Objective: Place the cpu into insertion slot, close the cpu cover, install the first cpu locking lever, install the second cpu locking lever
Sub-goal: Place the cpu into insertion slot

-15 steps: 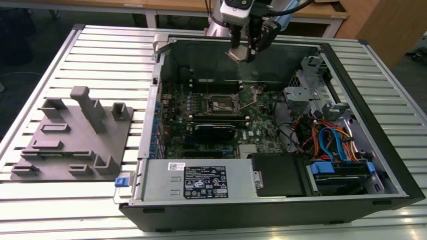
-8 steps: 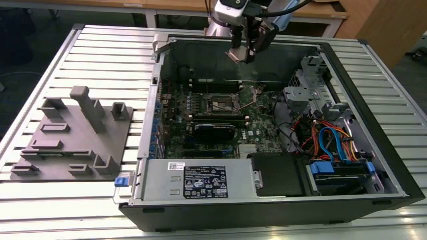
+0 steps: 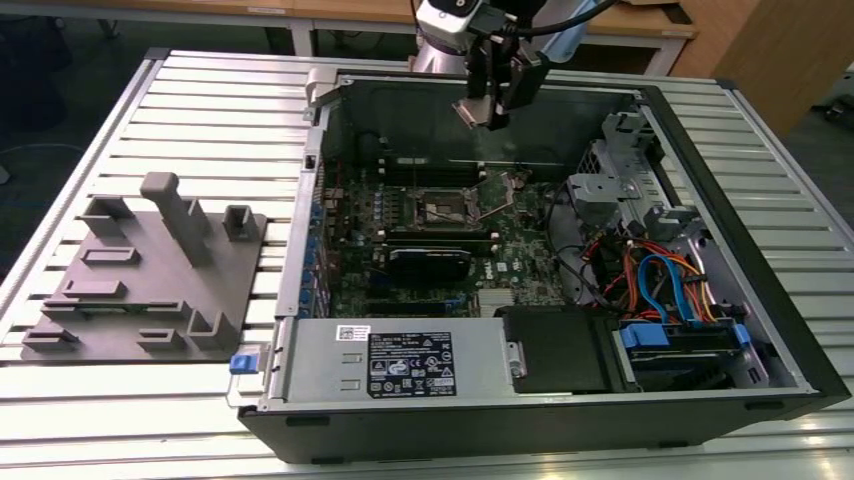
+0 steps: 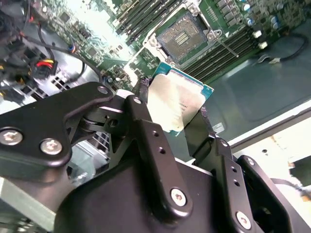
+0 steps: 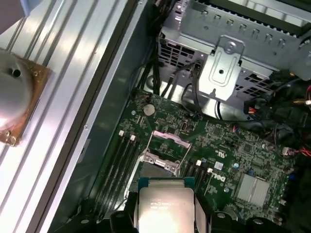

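Fingers (image 4: 142, 127) clasping cpu (image 4: 177, 99) above insertion slot (image 4: 181, 36)

- Black label (image 3: 411, 363) on the grey power supply housing (image 3: 314, 365), exterior view: rows of white print and small round symbols, too fine to make out.
- White sticker (image 3: 351, 332) just above that label's corner, on the same housing: dark print, unreadable.
- cpu (image 4: 177, 99) (image 5: 164, 206), metal top in both wrist views: a few faint grey lines of print, not legible.
- Green circuit board (image 5: 228, 145), first wrist view: a white printed logo mark (image 5: 218, 180) on it, plus tiny white lettering beside components, too small to tell.
- No word, number or sign reads with certainty anywhere except the Dell logo on the green circuit board.
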### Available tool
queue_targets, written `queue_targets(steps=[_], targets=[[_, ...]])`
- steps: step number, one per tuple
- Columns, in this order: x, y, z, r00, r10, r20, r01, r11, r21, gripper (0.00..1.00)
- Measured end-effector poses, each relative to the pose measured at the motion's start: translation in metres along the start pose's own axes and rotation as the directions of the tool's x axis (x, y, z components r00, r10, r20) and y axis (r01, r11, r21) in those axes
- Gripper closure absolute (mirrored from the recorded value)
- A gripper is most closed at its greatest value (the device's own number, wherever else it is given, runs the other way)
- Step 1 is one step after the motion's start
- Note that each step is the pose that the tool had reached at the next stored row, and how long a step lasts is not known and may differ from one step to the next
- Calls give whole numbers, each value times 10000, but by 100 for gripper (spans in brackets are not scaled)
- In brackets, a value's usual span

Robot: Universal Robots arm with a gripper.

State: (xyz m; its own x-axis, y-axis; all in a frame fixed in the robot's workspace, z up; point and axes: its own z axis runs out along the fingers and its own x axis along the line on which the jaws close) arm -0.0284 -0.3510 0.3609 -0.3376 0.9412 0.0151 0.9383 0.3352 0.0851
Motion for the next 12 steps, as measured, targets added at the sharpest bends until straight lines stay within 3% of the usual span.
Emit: queue_targets(steps=[8,12], targets=[[3,-7,8,9999,100,8,-100,10000,-2,46],[3,-10,32,9981,609,57,-609,9981,-9,46]])
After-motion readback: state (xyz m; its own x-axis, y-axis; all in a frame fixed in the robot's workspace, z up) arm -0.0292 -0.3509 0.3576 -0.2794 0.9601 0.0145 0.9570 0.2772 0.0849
